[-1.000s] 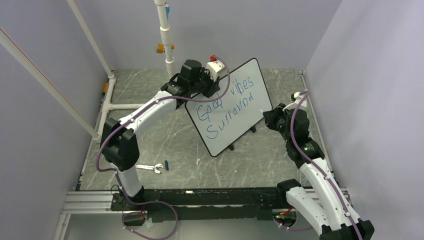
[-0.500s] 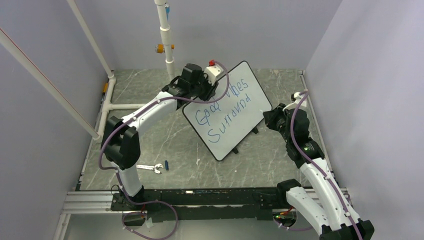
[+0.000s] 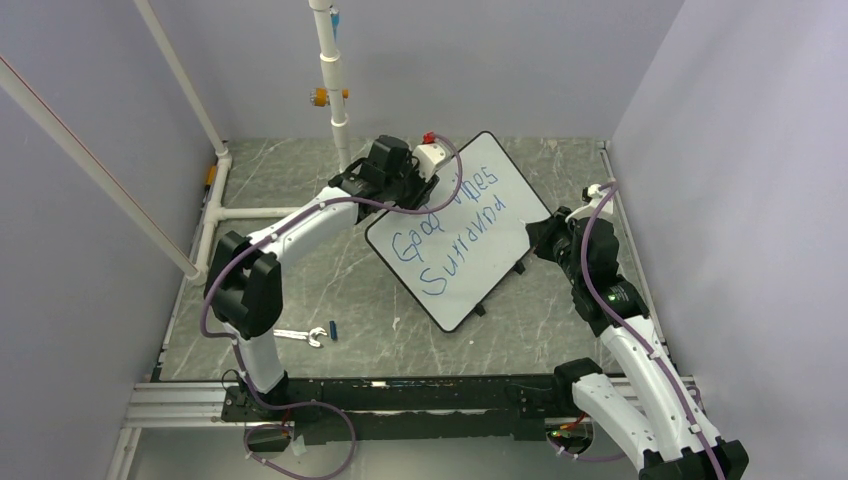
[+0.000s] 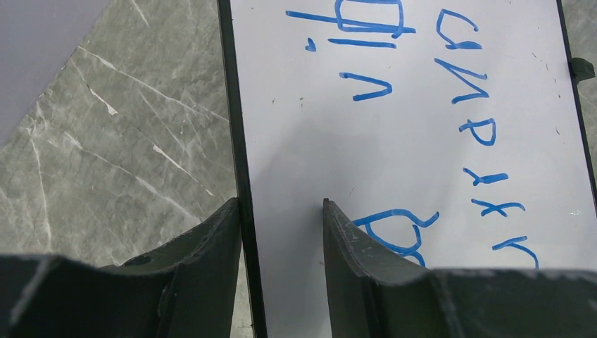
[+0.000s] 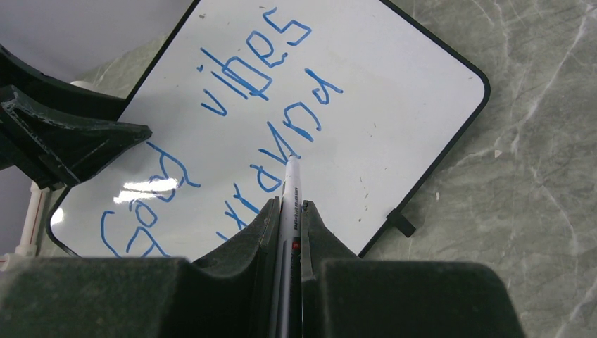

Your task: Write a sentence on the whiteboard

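- The left fingers (image 4: 204, 267) straddled the far edge of the board (image 3: 475, 280), one behind its black frame and one on its white face.
- The right fingers (image 5: 243, 257) were pressed onto a white marker (image 5: 291, 184), whose tip pointed over the second written line.
- The board sat askew on the middle of the counter (image 3: 330, 270), between the two arms.
- The blue sentence (image 3: 445, 225) read "Good vibes" above a scrawled line.
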